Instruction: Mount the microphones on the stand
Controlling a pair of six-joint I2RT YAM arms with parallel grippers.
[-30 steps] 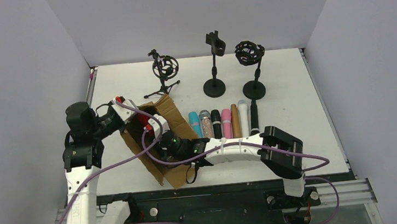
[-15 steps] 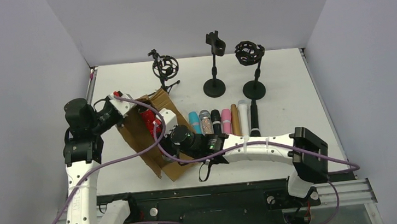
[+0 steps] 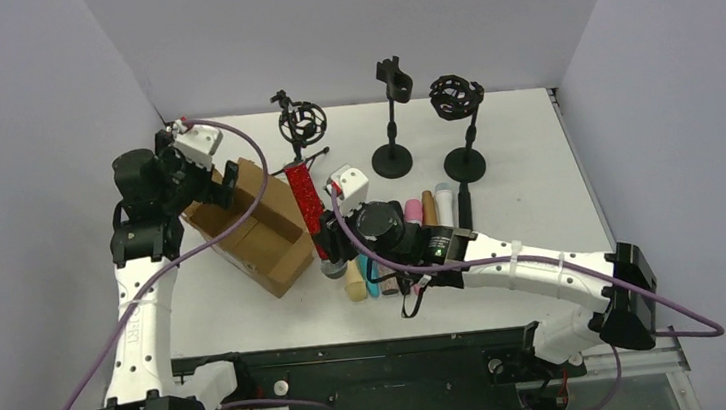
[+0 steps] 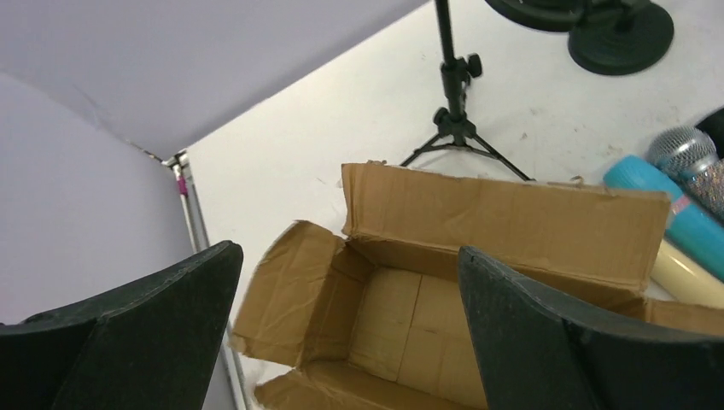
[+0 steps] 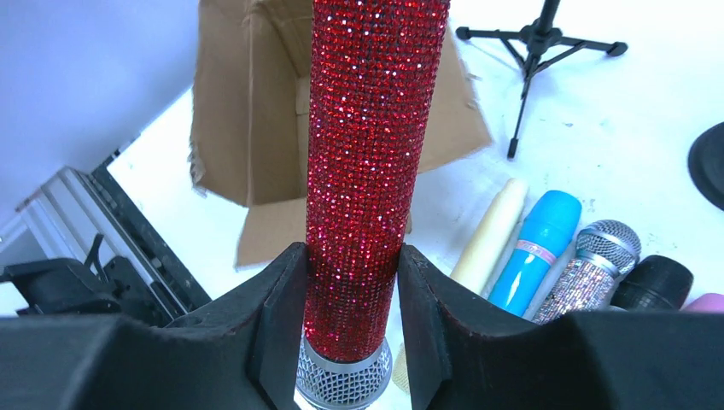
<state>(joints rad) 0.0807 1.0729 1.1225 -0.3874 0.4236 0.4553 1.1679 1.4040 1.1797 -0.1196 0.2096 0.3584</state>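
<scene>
The right gripper point(image 5: 353, 295) has its two fingers point(image 5: 277, 299) pressed against either side of the red glittery microphone point(image 5: 365, 154), gripping it low on the body just above its grey mesh head point(image 5: 343, 389). From above, that microphone point(image 3: 310, 208) slants from far to near, head at the near end, just right of the cardboard box point(image 3: 253, 234). The right wrist points left. Its forearm stretches right across the near part of the table point(image 3: 534, 148) to an elbow at the near-right corner.

The left gripper point(image 4: 350, 329) has its fingers point(image 4: 145, 329) spread wide with nothing between them, above the open box point(image 4: 504, 218). Its wrist points right from a raised elbow, and the arm rises from the near-left base.

The cream point(image 5: 493, 232), teal point(image 5: 535, 248), silver glitter point(image 5: 589, 269) and black point(image 5: 653, 282) microphones lie beside one another on the table under the right wrist. Three black stands point(image 3: 391, 122) are at the far side.
</scene>
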